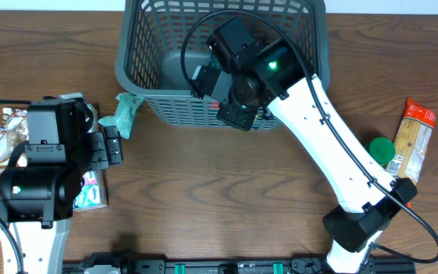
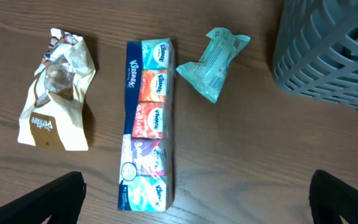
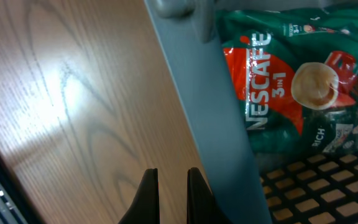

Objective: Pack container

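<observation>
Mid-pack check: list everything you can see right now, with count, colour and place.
basket: 1, dark grey, far middle of table
Nescafe pack: 1, green and red, inside basket
teal packet: 1, teal, on table just left of basket
tissue pack: 1, multicoloured, table left
snack bag: 1, beige, far left
lid: 1, green, table right
orange packet: 1, orange and tan, beside lid
table: 1, brown wood
left hand: 1, black, open, above tissue pack
right hand: 1, black, slightly open, empty, at basket's near wall
</observation>
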{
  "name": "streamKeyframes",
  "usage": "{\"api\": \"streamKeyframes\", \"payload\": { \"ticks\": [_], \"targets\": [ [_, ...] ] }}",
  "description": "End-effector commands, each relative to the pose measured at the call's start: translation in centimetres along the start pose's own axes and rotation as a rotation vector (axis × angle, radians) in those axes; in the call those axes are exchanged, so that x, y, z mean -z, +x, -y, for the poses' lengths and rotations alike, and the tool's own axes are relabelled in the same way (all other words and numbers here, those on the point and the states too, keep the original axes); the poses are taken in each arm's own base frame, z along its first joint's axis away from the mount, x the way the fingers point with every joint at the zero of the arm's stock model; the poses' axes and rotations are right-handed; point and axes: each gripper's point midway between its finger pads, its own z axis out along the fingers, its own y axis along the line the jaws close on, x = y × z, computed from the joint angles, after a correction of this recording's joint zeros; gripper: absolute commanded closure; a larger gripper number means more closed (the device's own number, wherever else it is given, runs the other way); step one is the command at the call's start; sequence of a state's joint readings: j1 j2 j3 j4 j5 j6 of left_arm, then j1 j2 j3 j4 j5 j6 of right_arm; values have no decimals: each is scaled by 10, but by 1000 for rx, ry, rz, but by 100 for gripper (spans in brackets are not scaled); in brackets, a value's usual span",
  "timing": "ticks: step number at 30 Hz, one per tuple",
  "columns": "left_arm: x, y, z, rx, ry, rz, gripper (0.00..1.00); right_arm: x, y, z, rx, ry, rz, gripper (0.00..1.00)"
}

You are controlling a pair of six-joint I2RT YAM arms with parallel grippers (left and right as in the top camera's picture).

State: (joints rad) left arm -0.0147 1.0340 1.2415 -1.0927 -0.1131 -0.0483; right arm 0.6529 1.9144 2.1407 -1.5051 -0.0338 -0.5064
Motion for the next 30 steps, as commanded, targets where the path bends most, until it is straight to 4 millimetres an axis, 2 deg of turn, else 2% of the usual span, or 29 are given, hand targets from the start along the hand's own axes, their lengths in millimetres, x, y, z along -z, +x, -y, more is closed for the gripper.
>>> {"api": "streamKeyframes", "payload": {
  "ticks": [1,20,27,30],
  "targets": [
    [4,-4,-5,0,-20,16,1,-4,2,15,-43,67,-24,98],
    [4,-4,-5,0,-20,16,1,-2,-6,29,-95,137,9,99],
    [4,-4,-5,0,-21,16,1,-2,-8,29,-99,137,17,98],
    [4,-4,-5,-1,-20,16,1,-3,-11,19,-84,83,33,95]
  ]
}}
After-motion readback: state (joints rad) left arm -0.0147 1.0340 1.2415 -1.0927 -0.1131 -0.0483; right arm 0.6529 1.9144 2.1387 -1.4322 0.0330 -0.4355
